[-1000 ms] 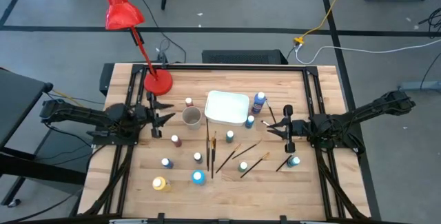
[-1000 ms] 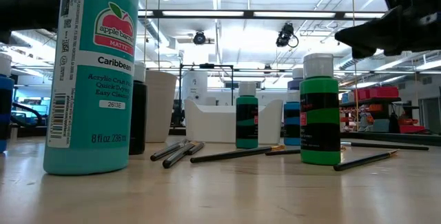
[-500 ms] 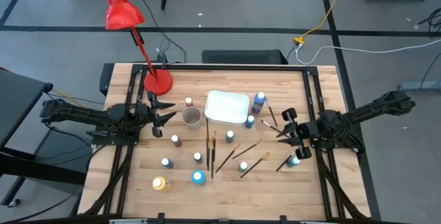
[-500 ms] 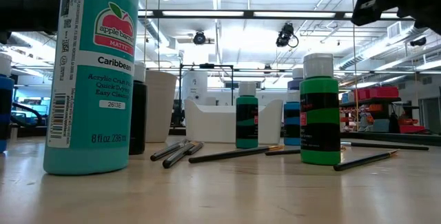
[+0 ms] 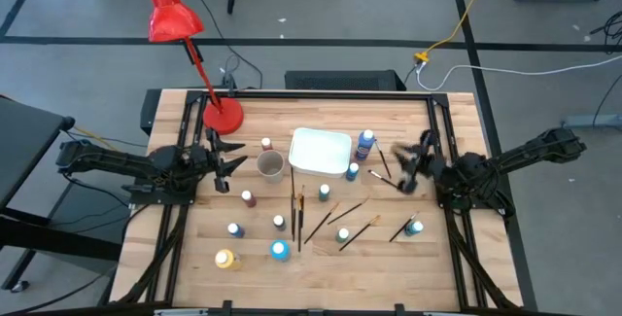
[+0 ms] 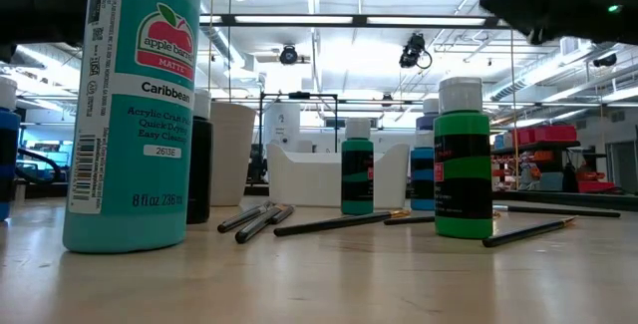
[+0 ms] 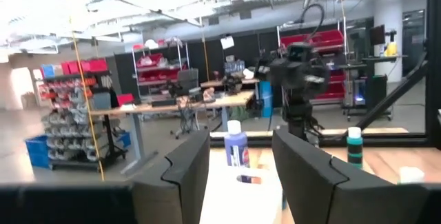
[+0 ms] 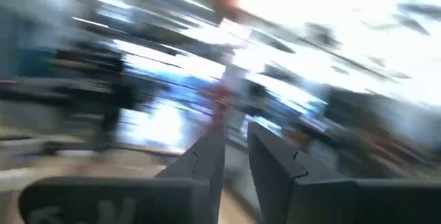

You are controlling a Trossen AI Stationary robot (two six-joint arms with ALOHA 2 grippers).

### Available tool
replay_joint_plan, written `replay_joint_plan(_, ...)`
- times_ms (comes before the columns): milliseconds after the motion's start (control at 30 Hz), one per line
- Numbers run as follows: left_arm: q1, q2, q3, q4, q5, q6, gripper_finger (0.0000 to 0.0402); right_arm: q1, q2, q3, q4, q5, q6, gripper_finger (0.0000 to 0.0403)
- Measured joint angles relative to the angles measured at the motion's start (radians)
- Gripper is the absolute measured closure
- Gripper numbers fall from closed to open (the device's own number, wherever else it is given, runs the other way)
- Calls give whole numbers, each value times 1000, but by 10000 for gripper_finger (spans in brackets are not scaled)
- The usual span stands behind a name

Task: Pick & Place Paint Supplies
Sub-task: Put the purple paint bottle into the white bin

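Note:
Small paint bottles stand on their bases across the wooden table: a blue one (image 5: 364, 144) beside the white tray (image 5: 320, 151), a teal one (image 5: 415, 227) near the right arm, a yellow one (image 5: 226, 259) and several more. Thin brushes (image 5: 299, 211) lie flat mid-table, with another brush (image 5: 381, 161) by the tray. My left gripper (image 5: 224, 163) hovers open at the table's left, beside a cup (image 5: 271, 165). My right gripper (image 5: 412, 163) is raised over the table's right side with only a narrow gap between its fingers (image 8: 236, 155); it holds nothing.
A red desk lamp (image 5: 222, 115) stands at the far left corner. In the low view a big teal bottle (image 6: 130, 105) and a green bottle (image 6: 462, 160) stand close to the near edge, with brushes (image 6: 339, 222) lying between them. Bare wood shows along the far right.
My right gripper has risen, swung toward the far edge and turned about its wrist; it is blurred with motion and holds nothing. The left arm and all the bottles and brushes have kept still.

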State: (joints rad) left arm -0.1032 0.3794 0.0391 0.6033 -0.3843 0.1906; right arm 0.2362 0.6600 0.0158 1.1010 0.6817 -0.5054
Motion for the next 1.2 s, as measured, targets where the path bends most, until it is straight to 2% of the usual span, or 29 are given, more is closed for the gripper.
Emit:
replay_joint_plan(33,0,0,0,3,0,8,232,-8,0,0,21,69,10,333)
replay_joint_plan(67,0,0,0,5,0,15,232,-19,0,0,29,92,26,333)
replay_joint_plan(167,0,0,0,24,3,40,232,-62,1,0,3,-24,36,326)
replay_joint_plan(267,0,0,0,67,4,75,232,-113,9,16,6,-143,98,302)
replay_joint_plan(367,0,0,0,131,4,108,232,-163,28,37,-14,-155,149,266)
replay_joint_plan(500,4,-1,5,180,3,131,232,-248,76,69,-123,-145,268,218)
replay_joint_plan(600,29,0,63,86,-8,130,232,-320,130,98,-217,-181,375,191)
replay_joint_plan(700,67,15,172,-118,-16,42,232,-382,190,135,-273,-191,482,176)
replay_joint_plan(833,120,79,310,-381,-25,-111,232,-432,257,168,-316,-329,504,169)
replay_joint_plan(1000,166,163,386,-407,-31,-145,232,-465,332,180,-315,-360,555,169)
replay_joint_plan(1200,183,244,395,-402,-52,-184,233,-485,426,180,-317,-378,579,166)
